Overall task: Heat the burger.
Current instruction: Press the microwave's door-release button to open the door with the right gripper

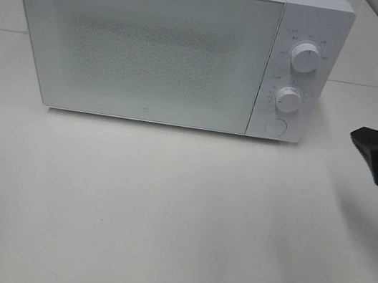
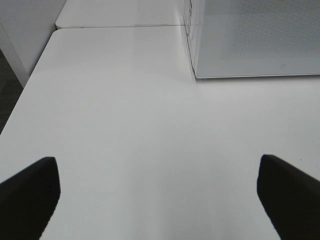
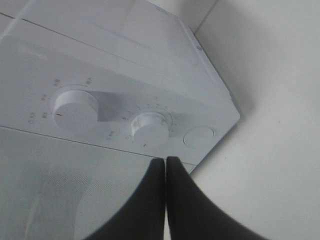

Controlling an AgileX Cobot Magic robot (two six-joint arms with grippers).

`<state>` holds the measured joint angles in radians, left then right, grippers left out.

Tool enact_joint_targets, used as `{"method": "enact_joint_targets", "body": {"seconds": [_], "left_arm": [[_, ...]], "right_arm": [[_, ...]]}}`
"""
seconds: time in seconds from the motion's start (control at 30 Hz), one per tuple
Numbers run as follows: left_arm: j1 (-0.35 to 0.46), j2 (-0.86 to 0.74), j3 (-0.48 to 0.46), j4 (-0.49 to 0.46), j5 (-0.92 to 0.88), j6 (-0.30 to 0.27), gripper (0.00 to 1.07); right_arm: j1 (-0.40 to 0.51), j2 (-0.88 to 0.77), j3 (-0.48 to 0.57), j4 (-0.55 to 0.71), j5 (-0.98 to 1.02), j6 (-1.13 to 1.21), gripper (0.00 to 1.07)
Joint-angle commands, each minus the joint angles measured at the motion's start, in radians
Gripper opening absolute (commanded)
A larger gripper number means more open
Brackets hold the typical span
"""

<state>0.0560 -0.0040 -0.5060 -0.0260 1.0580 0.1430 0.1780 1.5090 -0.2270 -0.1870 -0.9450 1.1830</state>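
The burger is not in view in any frame. The white microwave (image 1: 154,48) stands at the back of the table with its door shut; what is inside cannot be seen through the door. My right gripper (image 3: 165,161) is shut and empty, with its fingertips pressed together above the table, out to the right of the microwave's control panel and short of it. In the high view it sits at the right edge (image 1: 361,137). My left gripper (image 2: 157,165) is open and empty above the bare table, left of the microwave (image 2: 255,45).
The control panel has an upper knob (image 1: 305,57), a lower knob (image 1: 290,99) and a round button (image 1: 275,126). The white table (image 1: 162,217) stretches in front of the microwave. Its left edge (image 2: 20,100) drops to a dark floor.
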Motion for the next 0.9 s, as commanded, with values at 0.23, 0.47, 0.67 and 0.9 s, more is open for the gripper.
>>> {"method": "enact_joint_targets", "body": {"seconds": [0.23, 0.47, 0.67, 0.9], "left_arm": [[0.001, -0.017, 0.001, -0.005, -0.013, -0.003, 1.03], [0.001, -0.017, 0.001, -0.005, -0.013, -0.003, 1.03], [0.001, -0.017, 0.001, -0.005, -0.013, -0.003, 1.03], [0.001, -0.017, 0.001, -0.005, -0.013, -0.003, 1.03]], "right_arm": [[0.184, 0.197, -0.053, 0.335, -0.059, 0.075, 0.0], [0.19, 0.31, -0.222, 0.378, 0.014, 0.16, 0.0], [0.19, 0.354, -0.285, 0.39, 0.076, 0.193, 0.0], [0.199, 0.416, -0.382, 0.391, 0.14, 0.211, 0.0]]}}
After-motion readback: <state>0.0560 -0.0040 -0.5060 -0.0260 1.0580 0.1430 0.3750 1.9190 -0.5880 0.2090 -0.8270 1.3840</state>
